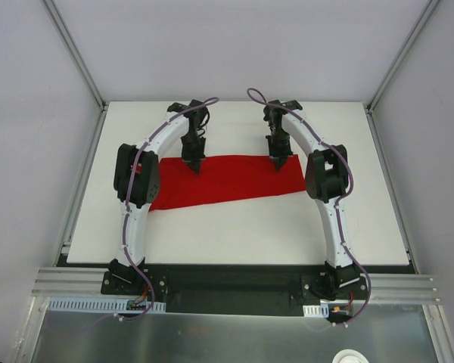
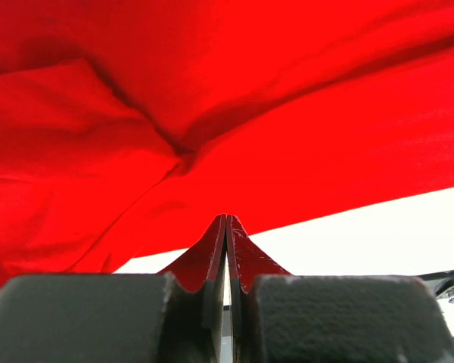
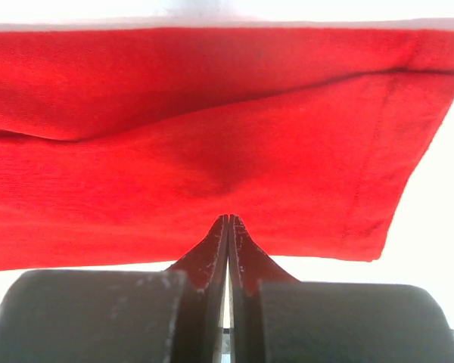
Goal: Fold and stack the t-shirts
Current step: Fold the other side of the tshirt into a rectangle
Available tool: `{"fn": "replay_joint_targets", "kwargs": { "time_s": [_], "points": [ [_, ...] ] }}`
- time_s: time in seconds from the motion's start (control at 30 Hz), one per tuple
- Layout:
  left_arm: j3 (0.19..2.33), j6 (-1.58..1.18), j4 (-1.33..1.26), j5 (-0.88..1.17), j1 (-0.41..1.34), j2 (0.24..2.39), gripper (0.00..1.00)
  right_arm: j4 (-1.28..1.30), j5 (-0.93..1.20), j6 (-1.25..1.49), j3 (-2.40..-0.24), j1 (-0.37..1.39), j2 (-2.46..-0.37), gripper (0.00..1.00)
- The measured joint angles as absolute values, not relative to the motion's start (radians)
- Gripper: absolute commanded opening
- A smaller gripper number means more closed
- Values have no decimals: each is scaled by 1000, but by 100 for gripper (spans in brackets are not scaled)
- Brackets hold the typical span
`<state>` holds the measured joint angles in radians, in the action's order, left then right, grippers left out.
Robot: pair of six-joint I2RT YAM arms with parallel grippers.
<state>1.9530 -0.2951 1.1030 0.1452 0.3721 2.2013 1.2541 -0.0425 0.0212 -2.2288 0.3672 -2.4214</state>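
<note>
On white table (image 1: 234, 234), red t-shirt (image 1: 227, 185), left claw (image 1: 196, 169) and right claw (image 1: 277, 165) closed tight, tips above it, in from its far edge

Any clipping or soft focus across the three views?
Top external: even light, sharp, table not clipped. Left wrist: table past the t-shirt blown out white, dark shading in the folds. Right wrist: same washout at top and right edge; weave and hem stitching sharp.

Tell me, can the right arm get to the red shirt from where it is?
Probably yes. The right end effector is shut, with its tips above the red t-shirt, in from its far edge, and nothing stands between them on the table.
</note>
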Motion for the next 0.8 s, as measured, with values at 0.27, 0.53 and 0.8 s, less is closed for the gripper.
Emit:
{"fn": "replay_joint_targets", "kwargs": {
  "time_s": [0.27, 0.53, 0.8],
  "points": [
    [1943, -295, 1090, 203, 372, 2221, 0, 1262, -91, 14, -2174, 383, -2423, 1],
    [1919, -295, 1079, 204, 373, 2283, 0, 1260, -55, 15, -2165, 400, -2449, 1],
    [1916, -293, 1133, 228, 367, 2353, 0, 1274, -42, 17, -2152, 402, -2460, 1]
  ]
}}
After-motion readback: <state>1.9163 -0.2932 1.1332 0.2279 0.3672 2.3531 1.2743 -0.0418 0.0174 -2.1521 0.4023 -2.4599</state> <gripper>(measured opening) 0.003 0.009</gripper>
